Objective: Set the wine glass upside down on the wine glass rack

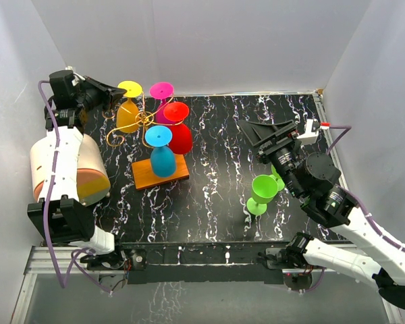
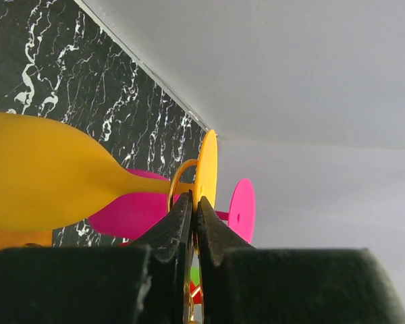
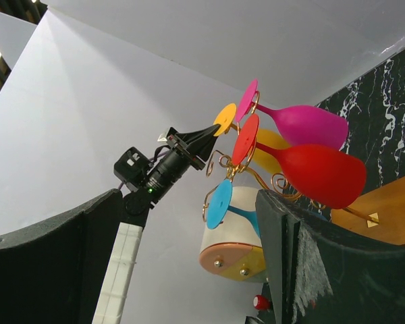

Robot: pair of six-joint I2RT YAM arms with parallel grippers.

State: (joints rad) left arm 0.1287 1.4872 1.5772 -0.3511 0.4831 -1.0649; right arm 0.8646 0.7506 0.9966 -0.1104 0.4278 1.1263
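Black marble-patterned table [image 1: 216,175] runs from my two bases to white walls [image 1: 223,40]. Nearest me, on my right, a green wine glass [image 1: 264,187] stands mouth up on the table, just beside my right arm. Past it my right gripper [image 1: 266,131] hangs above the table with its fingers [image 3: 54,263] spread wide and nothing between them. It is well apart from the green glass and from the rack.

Left of centre stands the wine glass rack [image 1: 143,177], its flat orange base on the table and thin gold wire loops curling from the central post. Four glasses hang on it upside down, feet on top and bowls below. The blue glass [image 1: 162,158] is on the near side, over the base. The red glass [image 1: 180,138] is behind it to the right. The pink glass [image 1: 162,90] is at the back.

The yellow wine glass [image 1: 127,116] hangs at the back left of the rack, its stem in a wire loop. My left gripper [image 1: 115,94] reaches it from the far left corner. In the left wrist view its fingers [image 2: 169,233] are clenched almost together on the rim of the yellow foot, seen edge-on at the tips.
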